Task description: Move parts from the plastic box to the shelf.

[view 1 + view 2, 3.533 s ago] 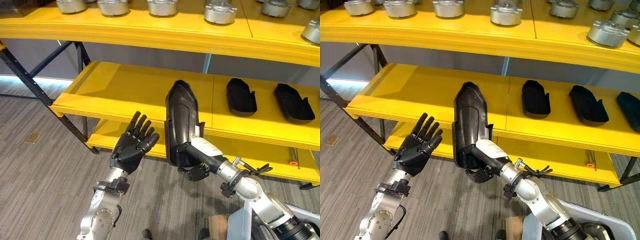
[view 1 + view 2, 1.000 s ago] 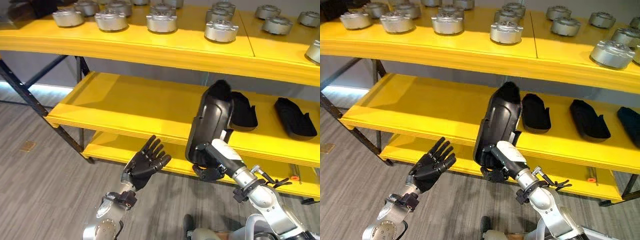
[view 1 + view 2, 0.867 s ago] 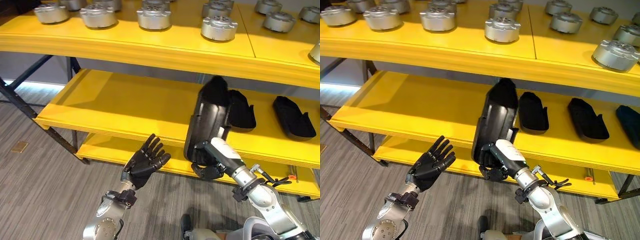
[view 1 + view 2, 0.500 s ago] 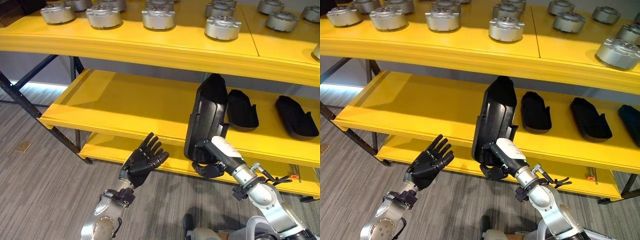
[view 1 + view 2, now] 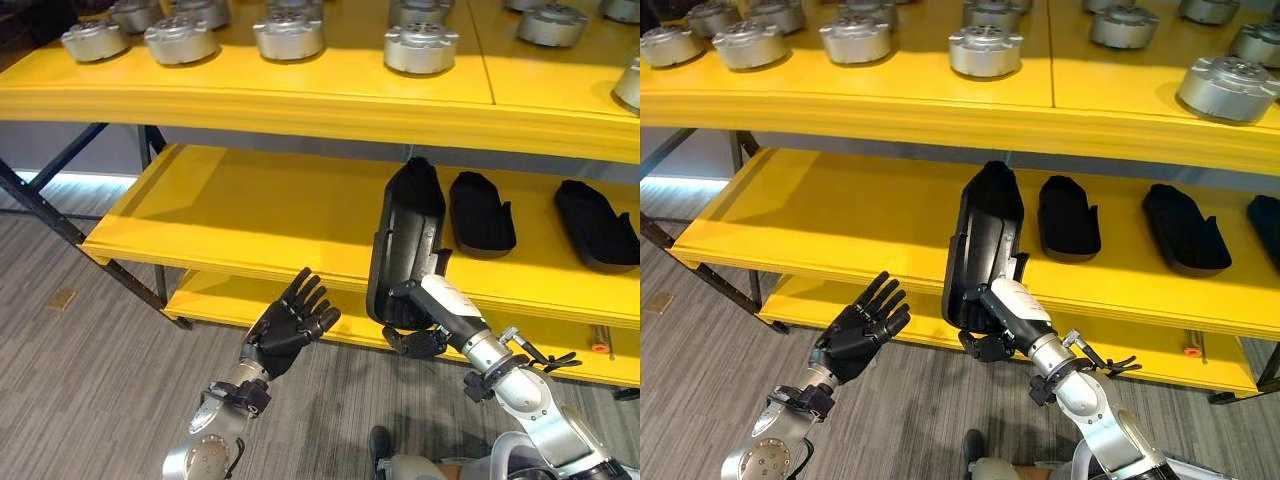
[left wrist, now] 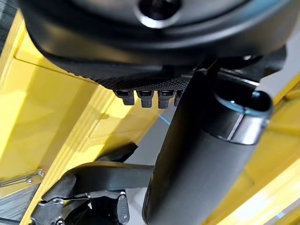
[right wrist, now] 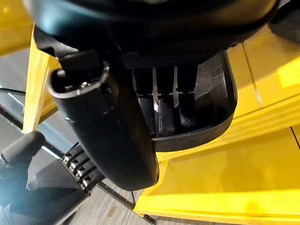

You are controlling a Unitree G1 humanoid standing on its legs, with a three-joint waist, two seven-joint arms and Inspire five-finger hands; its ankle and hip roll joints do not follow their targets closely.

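Observation:
My right hand (image 5: 415,338) is shut on the lower end of a long black moulded part (image 5: 404,240), held upright before the front edge of the middle yellow shelf (image 5: 250,210). In the right wrist view the fingers (image 7: 164,110) curl into the part's hollow (image 7: 220,98). The part's top end reaches up under the top shelf. My left hand (image 5: 285,325) hovers open, palm facing right, lower left of the part and apart from it; its thumb (image 6: 206,154) shows in the left wrist view.
Black parts (image 5: 481,210) (image 5: 597,222) lie on the middle shelf to the right. Several silver metal castings (image 5: 420,45) stand on the top shelf (image 5: 300,85). A lower yellow shelf (image 5: 215,295) sits near the grey floor. Dark frame struts (image 5: 45,205) stand at left.
Since 3.5 s ago the right hand has carried the black part up and right toward the middle shelf. In the last second the part has barely moved; the camera shifted slightly. The left hand stays open.

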